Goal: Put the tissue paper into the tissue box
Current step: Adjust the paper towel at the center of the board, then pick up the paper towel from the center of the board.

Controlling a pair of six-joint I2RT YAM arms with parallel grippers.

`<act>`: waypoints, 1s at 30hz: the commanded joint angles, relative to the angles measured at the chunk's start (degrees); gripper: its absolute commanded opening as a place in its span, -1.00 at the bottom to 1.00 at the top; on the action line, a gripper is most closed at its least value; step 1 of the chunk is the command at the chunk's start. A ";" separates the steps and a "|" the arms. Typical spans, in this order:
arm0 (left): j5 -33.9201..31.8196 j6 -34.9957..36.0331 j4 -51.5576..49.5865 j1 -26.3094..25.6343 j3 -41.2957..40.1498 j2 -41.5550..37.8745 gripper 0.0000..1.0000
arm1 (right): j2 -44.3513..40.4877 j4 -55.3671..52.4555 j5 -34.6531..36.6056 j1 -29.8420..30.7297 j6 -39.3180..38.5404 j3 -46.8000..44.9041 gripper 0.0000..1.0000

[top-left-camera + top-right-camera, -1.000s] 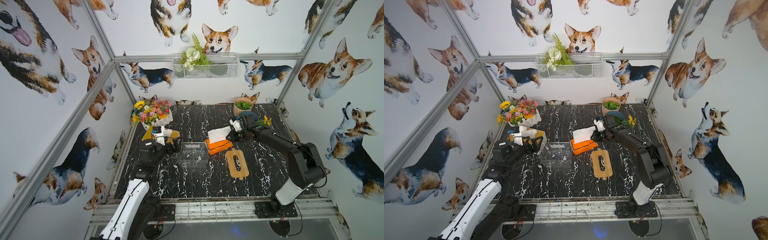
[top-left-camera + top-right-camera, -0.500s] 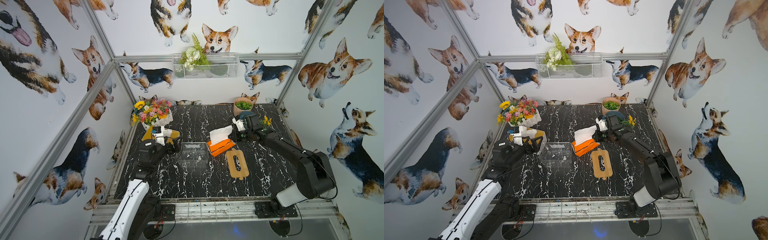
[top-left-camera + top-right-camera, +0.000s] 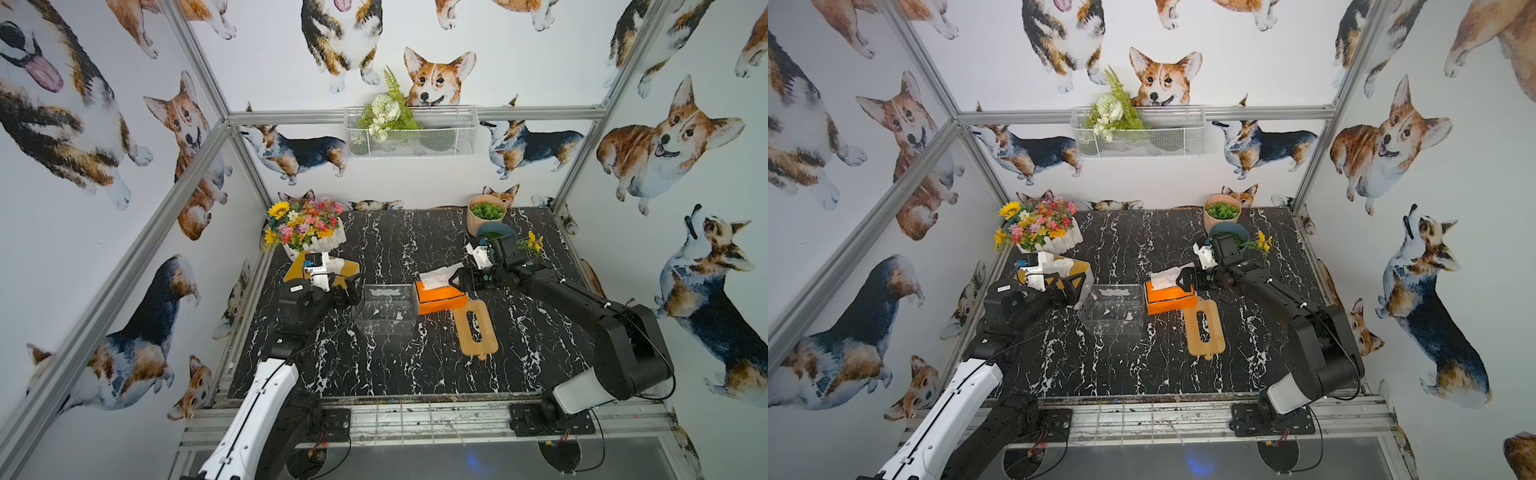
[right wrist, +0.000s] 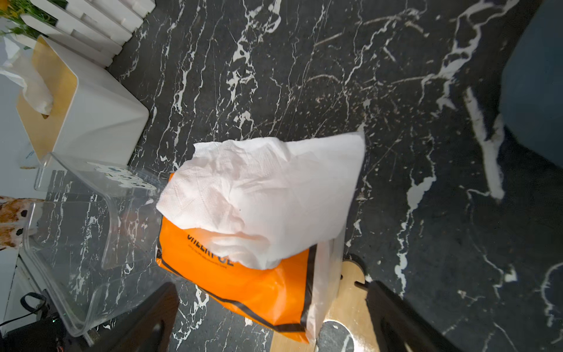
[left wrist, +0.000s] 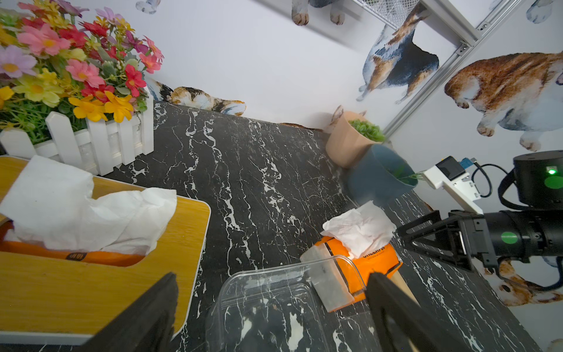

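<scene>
Both pincers stand apart: the right pincer (image 3: 460, 282) at 3 o'clock of the pack (image 3: 440, 297), the left pincer (image 3: 357, 291) at 9 o'clock of the box (image 3: 384, 325). The pack lies on the tabletop (image 3: 415, 374), just beside the box. A sound grasp likely takes its body, not the loose sheet (image 3: 438, 275).

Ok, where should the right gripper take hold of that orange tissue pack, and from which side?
Probably grip the orange tissue pack at the end nearest the right gripper, pinching its thin height, approaching from that side. That end is free and seems to rest on the wooden lid; the clear tissue box crowds the far end, and loose white tissue covers the top.
</scene>
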 commanded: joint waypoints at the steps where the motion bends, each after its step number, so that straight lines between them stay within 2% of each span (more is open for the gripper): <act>1: 0.04 0.10 1.06 0.04 -0.15 -0.06 1.00 | -0.90 1.40 1.69 -0.64 -2.30 -0.44 0.99; 11: -0.11 0.19 1.00 0.04 -0.18 -0.03 1.00 | 2.41 6.50 3.28 -1.26 -2.89 -1.69 0.99; 15: -0.05 0.19 1.12 0.04 -0.15 0.11 1.00 | 2.22 9.97 -0.45 -1.17 -1.27 -3.19 0.99; 20: 0.00 0.18 1.09 0.04 -0.06 0.16 1.00 | 4.49 8.09 -2.58 -1.14 -2.26 -2.01 0.99; 23: -0.05 0.17 1.13 0.04 -0.13 0.21 1.00 | 5.25 9.29 -7.08 -1.03 -1.67 -2.74 0.99; 26: -0.03 0.11 1.13 0.04 -0.09 0.20 1.00 | 5.67 9.69 -7.24 -0.85 -1.28 -3.24 1.00; 30: -0.05 0.21 1.03 0.04 -0.07 0.19 1.00 | 7.19 7.62 -7.86 -0.80 -2.22 -2.10 0.63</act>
